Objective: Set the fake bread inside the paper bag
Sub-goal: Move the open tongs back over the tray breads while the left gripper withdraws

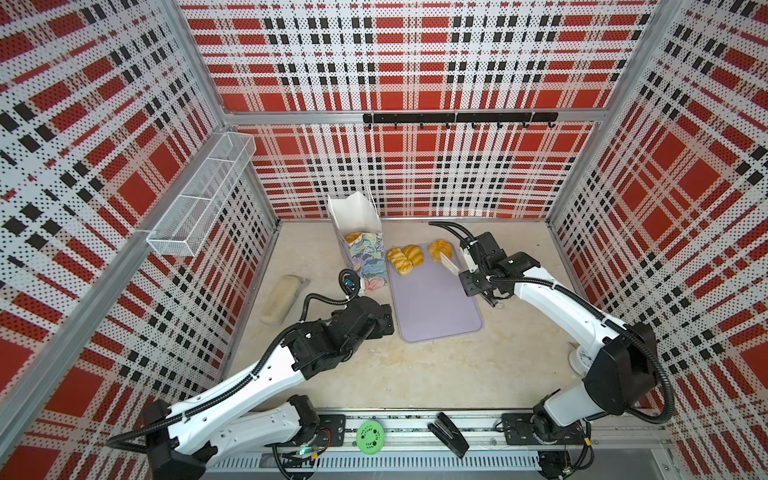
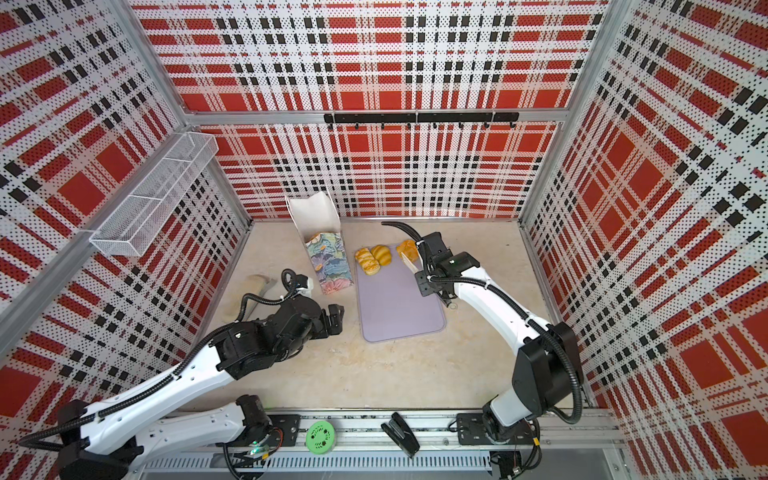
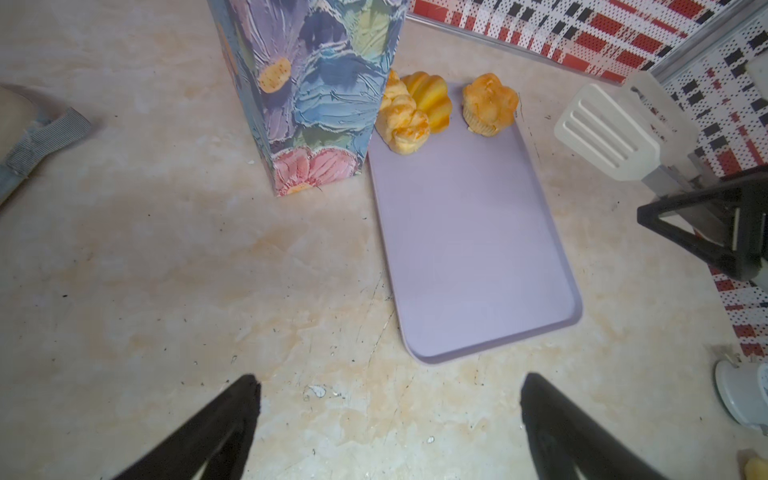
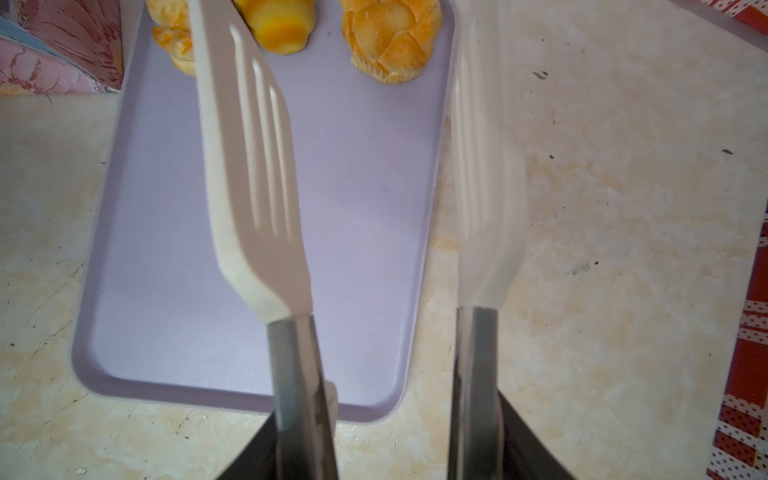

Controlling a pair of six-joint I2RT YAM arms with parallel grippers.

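Observation:
Three pieces of fake bread sit at the far end of the lilac tray (image 1: pixel 436 307): a braided roll (image 1: pixel 400 261), a ridged roll (image 1: pixel 414 254) and a flower-shaped bun (image 1: pixel 440 249). Another piece (image 1: pixel 354 237) shows inside the paper bag (image 1: pixel 365 257), which stands upright just left of the tray. My right gripper (image 4: pixel 386 436) holds white slotted tongs (image 4: pixel 249 166). Their blades are spread and empty, just short of the bun (image 4: pixel 390 41). My left gripper (image 3: pixel 390 386) is open and empty, well above the table near the tray's near left corner.
A pale beige oblong block (image 1: pixel 279 299) lies left of the bag. A wire basket (image 1: pixel 199 203) hangs on the left wall and a hook rail (image 1: pixel 459 118) on the back wall. A green disc (image 1: pixel 370 434) and a black stapler (image 1: pixel 449 434) lie on the front rail.

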